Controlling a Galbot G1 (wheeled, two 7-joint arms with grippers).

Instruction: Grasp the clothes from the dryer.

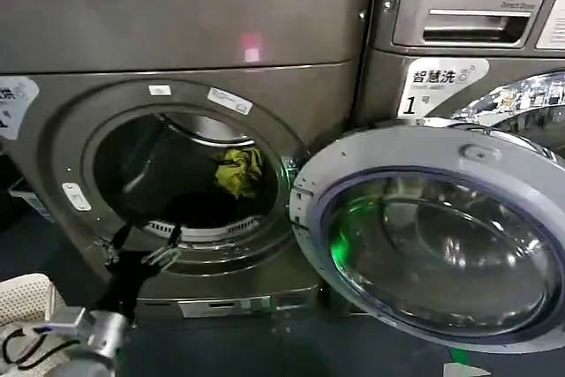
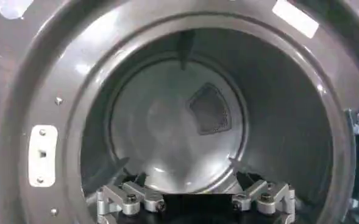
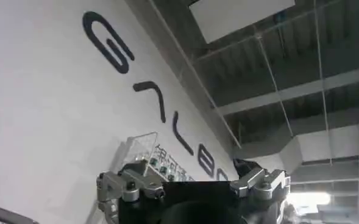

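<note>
White mesh of a basket (image 1: 25, 293) is seen at the far left of the head view, beside the left arm. Just right of it, the left gripper (image 1: 141, 249) is held at the lower front lip of the dryer (image 1: 177, 33), its two fingers spread wide with nothing between them; in the left wrist view the same gripper (image 2: 194, 199) is pointed straight into the drum (image 2: 179, 122), whose bare metal back wall is seen beyond the fingertips. Farther right and higher, a yellow-green piece of the clothes (image 1: 238, 172) is seen inside the drum, well apart from the gripper and untouched by it. To the right of the porthole, the round door (image 1: 437, 236) is swung fully open. The right gripper (image 3: 194, 189) is seen raised toward a wall and ceiling, fingers apart and empty.
</note>
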